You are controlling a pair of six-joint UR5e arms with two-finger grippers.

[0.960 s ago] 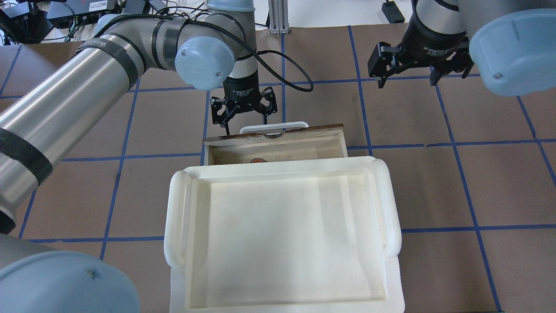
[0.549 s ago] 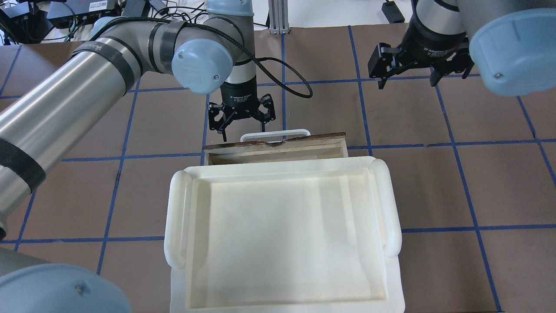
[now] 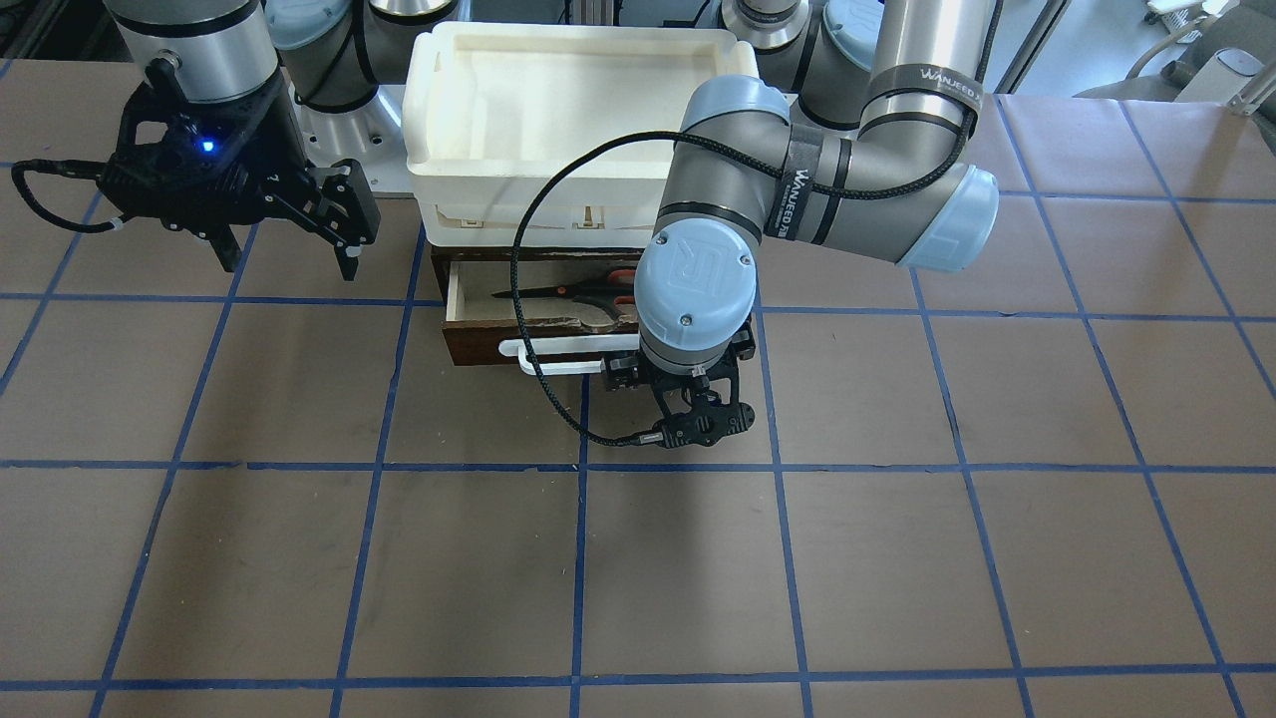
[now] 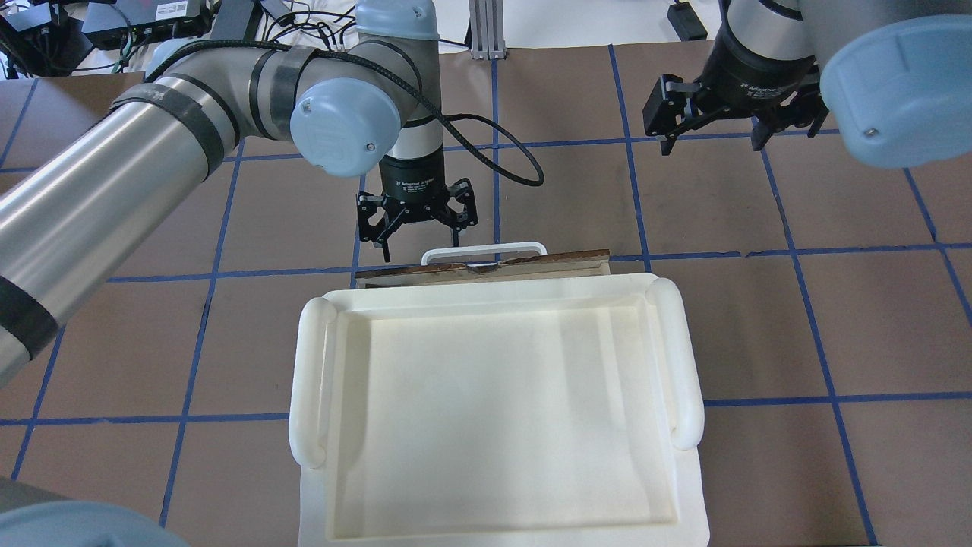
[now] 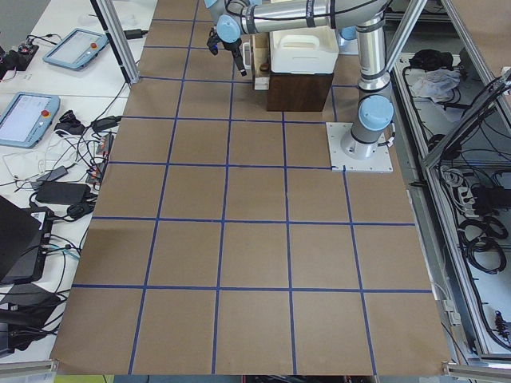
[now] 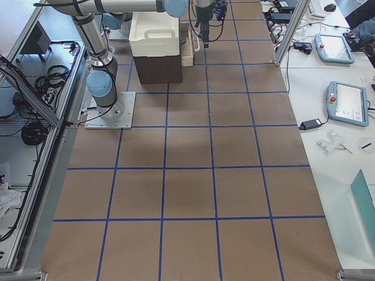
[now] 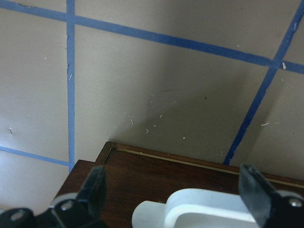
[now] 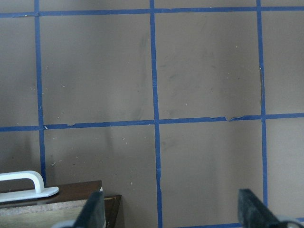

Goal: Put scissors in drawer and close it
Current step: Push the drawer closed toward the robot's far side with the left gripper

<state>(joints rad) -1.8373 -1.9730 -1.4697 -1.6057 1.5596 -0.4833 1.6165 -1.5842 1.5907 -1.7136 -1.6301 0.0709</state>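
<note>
Jaws, left gripper (image 4: 417,232): spread wide, holding nothing, right at the white bar handle (image 4: 484,249).
Jaws, right gripper (image 4: 712,141): spread, empty, well apart.
Scissors (image 3: 568,292): lying inside the drawer (image 3: 478,344), which is partly open under the white tray (image 3: 518,199).

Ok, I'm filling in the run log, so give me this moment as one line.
drawer: partly open | scissors: inside | left gripper: open, at handle end | right gripper: open, off to side
</note>
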